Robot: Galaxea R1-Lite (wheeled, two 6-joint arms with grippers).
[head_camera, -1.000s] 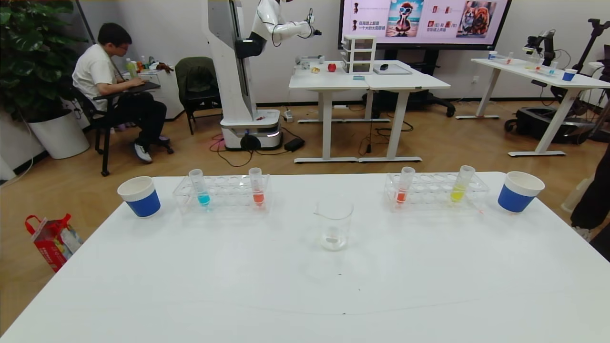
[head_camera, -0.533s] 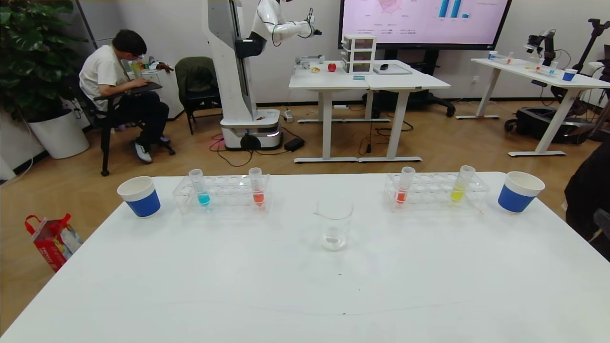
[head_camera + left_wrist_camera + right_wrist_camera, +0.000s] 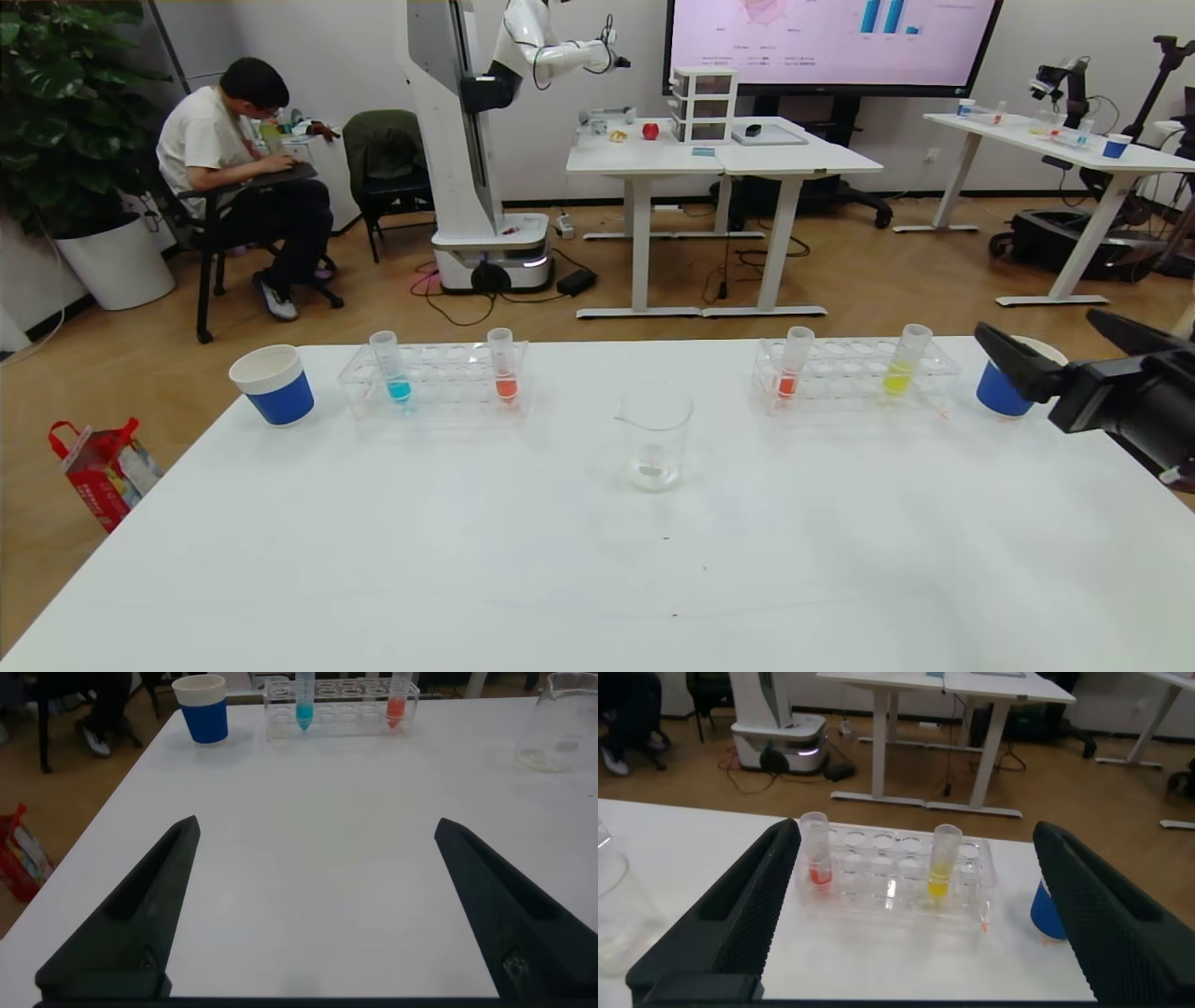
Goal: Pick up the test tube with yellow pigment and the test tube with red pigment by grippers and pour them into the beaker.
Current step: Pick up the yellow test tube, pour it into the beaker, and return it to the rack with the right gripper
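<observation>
White table point(image 3: 373, 560), right end effector point(image 3: 1055, 350) half hiding blue cup point(image 3: 997, 396)

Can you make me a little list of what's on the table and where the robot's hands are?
beaker: middle of table, upright
yellow tube: standing in right rack
red tubes: one in right rack, one in left rack
blue tube: left rack
paper cups: one at each end
right gripper: jaws open, by right cup
left gripper: jaws open, above bare table
</observation>
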